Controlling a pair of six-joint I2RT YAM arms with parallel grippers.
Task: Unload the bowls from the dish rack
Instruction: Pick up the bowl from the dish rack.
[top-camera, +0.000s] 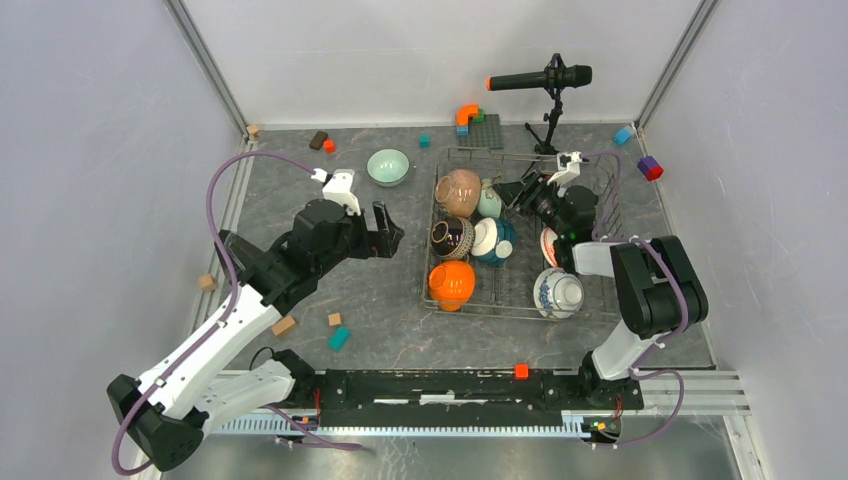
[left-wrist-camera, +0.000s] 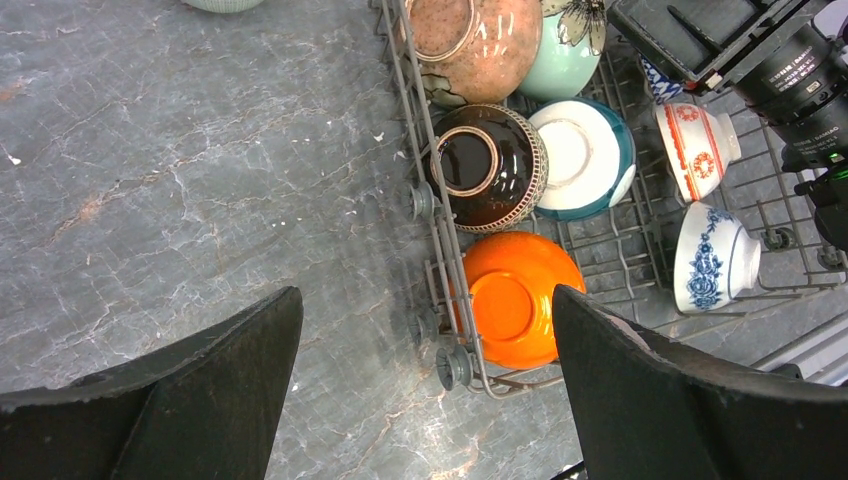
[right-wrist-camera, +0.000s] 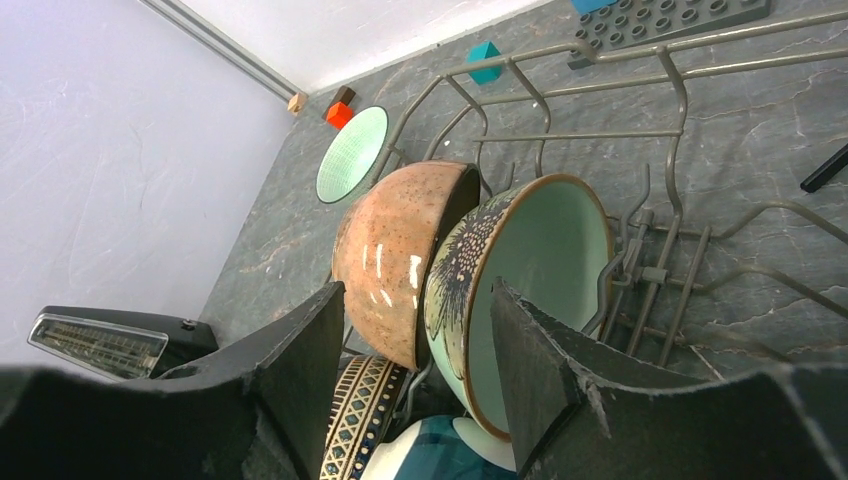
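Observation:
The wire dish rack (top-camera: 610, 200) holds several bowls: brown speckled (top-camera: 458, 192), pale green flowered (right-wrist-camera: 545, 250), dark striped (top-camera: 452, 238), teal (top-camera: 494, 240), orange (left-wrist-camera: 510, 300), red-white (left-wrist-camera: 695, 145) and blue-white (top-camera: 558, 292). Another pale green bowl (top-camera: 388, 167) sits upright on the table left of the rack. My right gripper (right-wrist-camera: 416, 295) is down in the rack's far end, open. One finger is inside the flowered bowl, the other outside the brown speckled one, with gaps showing. My left gripper (left-wrist-camera: 428, 300) hovers wide open and empty over the table by the rack's left side.
A microphone on a stand (top-camera: 540, 78) rises behind the rack, beside a grey studded plate (top-camera: 480, 130). Small toy blocks lie scattered: teal (top-camera: 339, 338), wooden (top-camera: 284, 325), purple (top-camera: 650, 167), blue (top-camera: 623, 135). Walls close in on three sides.

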